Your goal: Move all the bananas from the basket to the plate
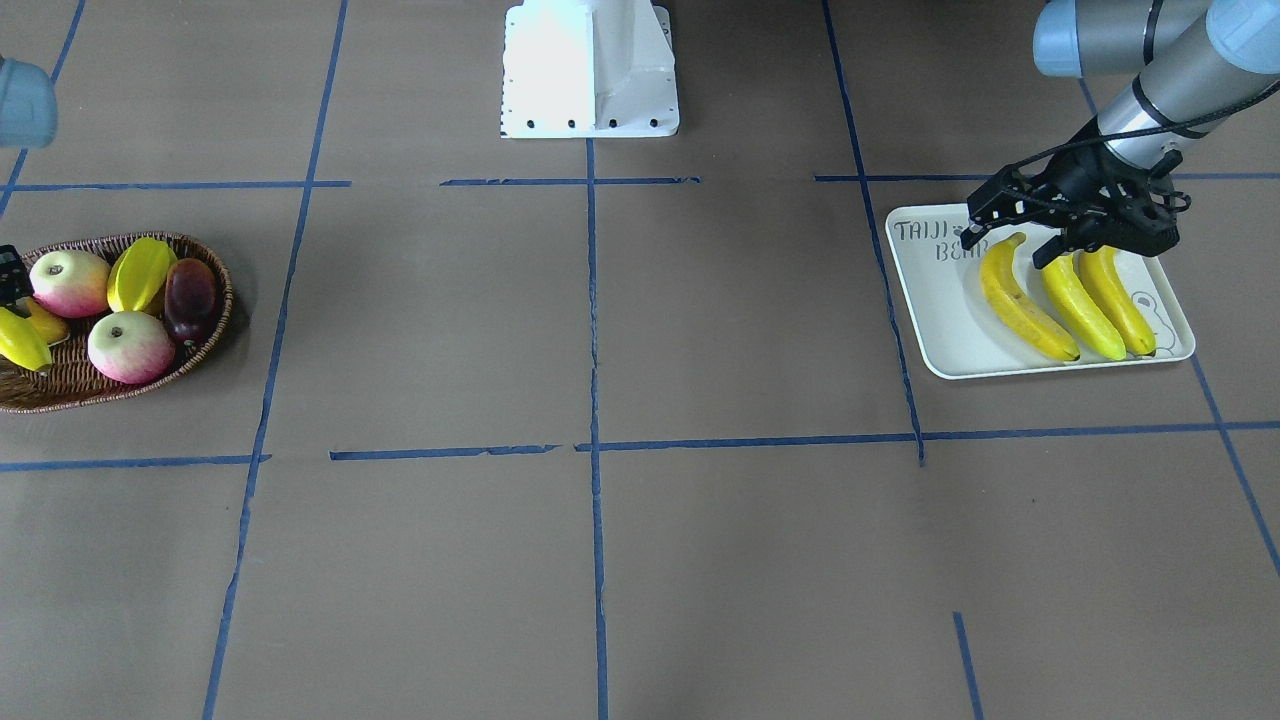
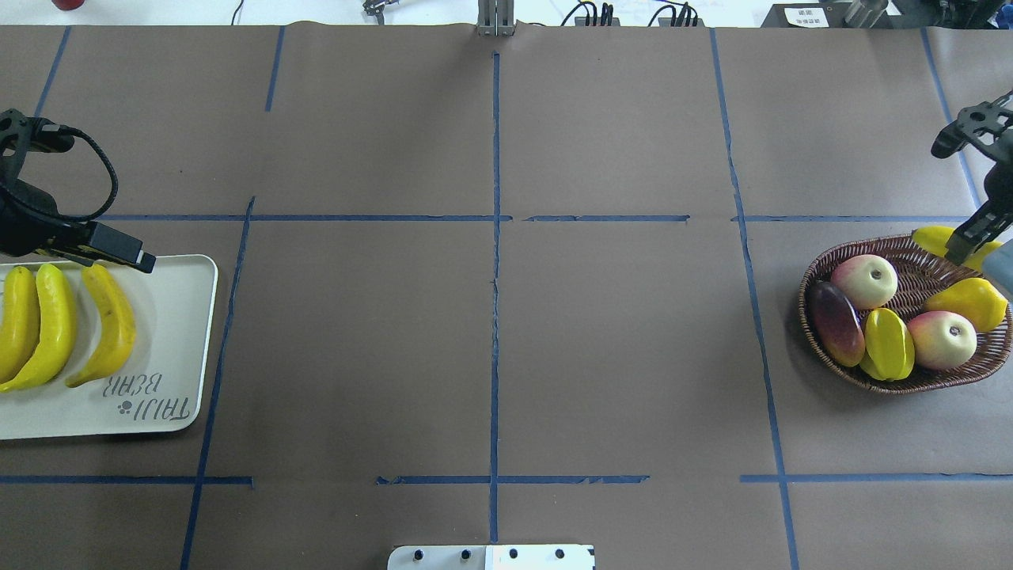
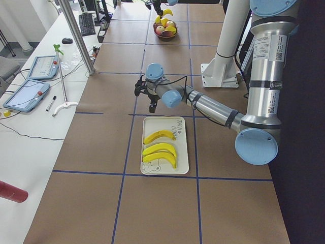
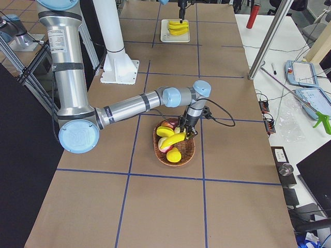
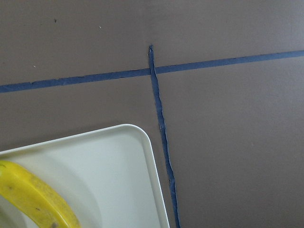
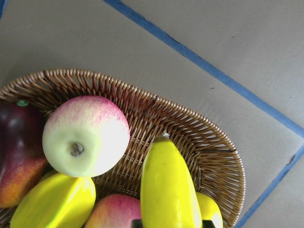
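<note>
Right end of the table: my right claw [image 2: 969,236] is clamped on the fourth banana [image 6: 166,185], over the basket [image 6: 209,142]; at the left end, my left claw [image 1: 1008,248] hangs with fingers apart, empty, above the plate [image 1: 940,320] at its far edge; three bananas [image 1: 1075,300] lie side by side there.
</note>
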